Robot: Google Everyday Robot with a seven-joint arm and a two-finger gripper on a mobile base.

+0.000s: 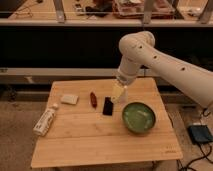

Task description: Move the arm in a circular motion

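Setting: a light wooden table (100,145) seen from the front and above, with dark shelving behind it.
Arm: the large white arm (165,60), built of thick rounded segments with small dark dots, enters from the right, bends at a bulbous joint above the table's back edge, and points down.
Gripper: the pale yellowish gripper (118,91) hangs high over the back centre of the table; I cannot tell whether it is spread or closed, and nothing can be seen held in it.
Near the gripper: a flat black rectangular object (108,106) just beside and in front of it, and a green bowl (138,117) to its front right.
Further left: a small dark red object (93,99), a pale block (69,99), and a white bottle (45,121) lying on its side near the left edge.
Task stage: cannot be judged from a single moment.
Doing it well: keep the circle smooth and even, hold a steady height clear of the tabletop, and size the loop so it passes above the bowl rim and the black object without brushing either.
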